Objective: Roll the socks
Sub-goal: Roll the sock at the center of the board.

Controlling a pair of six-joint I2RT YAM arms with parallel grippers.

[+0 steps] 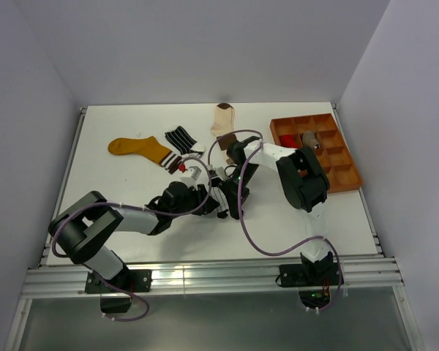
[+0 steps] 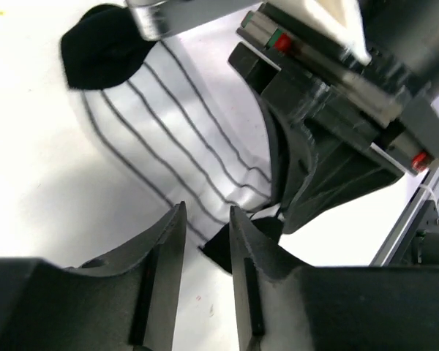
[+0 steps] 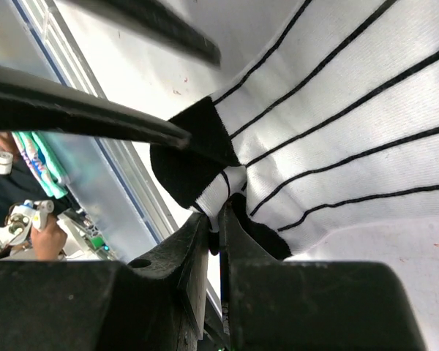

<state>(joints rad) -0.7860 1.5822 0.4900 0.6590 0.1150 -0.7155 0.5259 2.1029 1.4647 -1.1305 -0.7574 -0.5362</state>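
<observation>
Right hand (image 3: 218,221) clamped on white striped sock (image 3: 336,110); left hand (image 2: 207,219) fingers apart.
Wrist views show its black tip pinched. In the top view the arms cover it at the centre of the surface (image 1: 132,191), with the mustard sock (image 1: 137,148) at ten o'clock and the tray (image 1: 349,178) at two.

Soft, even white light fills the overhead view; the table (image 1: 117,183) glows bright, shadows faint. Left wrist view: the upper left of the frame smears into blur. Right wrist view: the striped sock (image 3: 351,110) looks crisp, the bottom edge dark and soft.
</observation>
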